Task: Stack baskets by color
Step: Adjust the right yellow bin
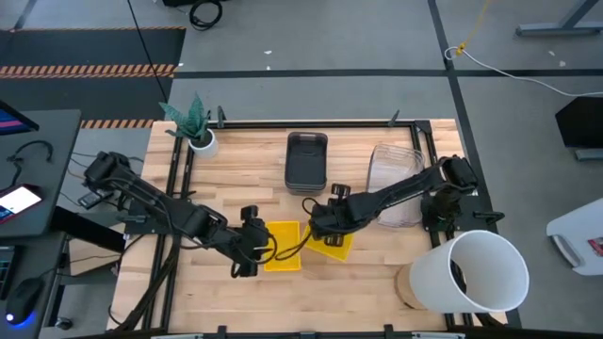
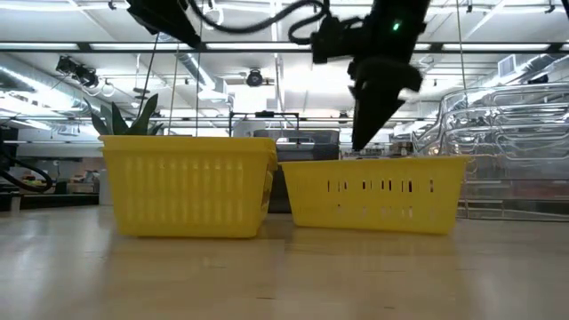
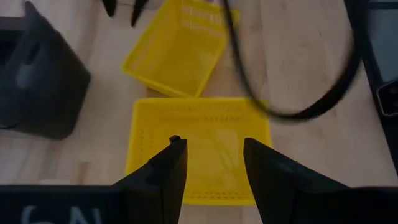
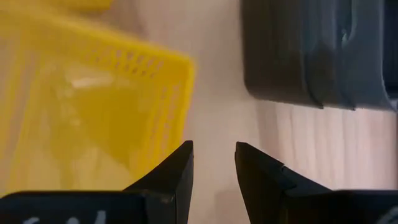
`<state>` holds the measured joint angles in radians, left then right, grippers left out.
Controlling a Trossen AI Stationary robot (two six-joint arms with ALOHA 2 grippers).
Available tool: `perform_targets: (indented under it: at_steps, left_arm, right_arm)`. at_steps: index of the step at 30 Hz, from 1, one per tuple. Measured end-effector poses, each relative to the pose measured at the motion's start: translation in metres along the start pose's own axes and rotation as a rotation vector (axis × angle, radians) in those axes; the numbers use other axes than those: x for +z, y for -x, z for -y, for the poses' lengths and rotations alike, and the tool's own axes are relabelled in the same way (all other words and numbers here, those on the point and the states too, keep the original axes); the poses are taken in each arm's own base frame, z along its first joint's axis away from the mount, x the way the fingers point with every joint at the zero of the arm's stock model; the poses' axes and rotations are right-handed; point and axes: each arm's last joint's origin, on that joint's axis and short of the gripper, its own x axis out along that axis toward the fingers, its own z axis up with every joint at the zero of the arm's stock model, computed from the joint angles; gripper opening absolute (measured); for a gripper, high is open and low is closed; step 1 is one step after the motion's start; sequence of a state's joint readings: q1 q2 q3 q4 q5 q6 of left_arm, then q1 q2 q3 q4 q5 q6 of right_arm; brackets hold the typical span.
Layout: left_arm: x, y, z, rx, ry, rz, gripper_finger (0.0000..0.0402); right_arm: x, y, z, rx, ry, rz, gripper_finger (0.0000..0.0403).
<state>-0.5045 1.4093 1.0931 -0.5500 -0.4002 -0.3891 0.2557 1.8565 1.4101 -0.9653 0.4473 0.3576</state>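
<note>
Two yellow baskets sit on the table near its front middle. One point(image 1: 283, 247) lies square under my left gripper point(image 1: 252, 247), whose open fingers point(image 3: 211, 146) hang over its inside with nothing between them. The other yellow basket point(image 1: 334, 243) is turned askew. My right gripper point(image 1: 316, 224) hovers open point(image 4: 213, 149) over bare wood beside its far left corner, pointing steeply down. A stack of dark grey baskets point(image 1: 306, 162) rests bottom down at the far middle. Clear baskets point(image 1: 396, 184) stand at the right. In the low view the left yellow basket point(image 2: 187, 187) stands taller than the right one point(image 2: 373, 191).
A big white bucket point(image 1: 476, 273) stands at the near right corner. A small potted plant point(image 1: 196, 132) is at the far left. A black cable point(image 3: 292, 93) loops between the two arms above the yellow baskets. Bare wood lies along the near edge.
</note>
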Motion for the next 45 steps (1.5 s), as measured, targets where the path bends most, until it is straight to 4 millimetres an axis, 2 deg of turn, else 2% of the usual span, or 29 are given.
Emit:
perform_targets:
  at_steps: [6, 10, 15, 18, 25, 31, 38, 41, 45]
  left_arm:
    - [-0.004, -0.007, 0.004, -0.052, -0.019, -0.056, 0.0164]
    - [-0.006, -0.007, 0.003, -0.063, -0.021, -0.086, 0.0164]
    - [-0.009, -0.004, 0.003, -0.058, -0.031, -0.104, 0.0164]
    - [-0.008, -0.005, 0.002, -0.055, -0.026, -0.102, 0.0164]
    - [-0.008, -0.005, 0.001, -0.051, -0.025, -0.101, 0.0164]
    - [-0.008, -0.005, 0.001, -0.053, -0.028, -0.109, 0.0164]
    - [-0.008, -0.005, 0.001, -0.054, -0.026, -0.106, 0.0164]
    - [-0.008, -0.005, 0.001, -0.055, -0.025, -0.104, 0.0164]
    - [-0.006, -0.005, 0.003, -0.083, 0.017, -0.093, 0.0164]
  right_arm:
    - [-0.012, 0.017, -0.019, 0.182, 0.346, -0.084, 0.0123]
    - [-0.025, 0.02, -0.031, 0.199, 0.458, -0.117, 0.0122]
    - [-0.034, 0.025, -0.035, 0.077, 0.411, -0.147, 0.0122]
    - [-0.033, 0.024, -0.032, -0.03, 0.339, -0.115, 0.0122]
    - [-0.029, 0.0, -0.016, -0.097, 0.157, -0.167, 0.0122]
    - [-0.036, -0.014, -0.013, 0.019, 0.139, -0.254, 0.0122]
    - [-0.039, -0.01, -0.023, 0.17, 0.192, -0.293, 0.0122]
    - [-0.037, -0.008, -0.032, 0.265, 0.212, -0.265, 0.0122]
    - [-0.027, -0.005, -0.046, 0.385, 0.208, -0.141, 0.0122]
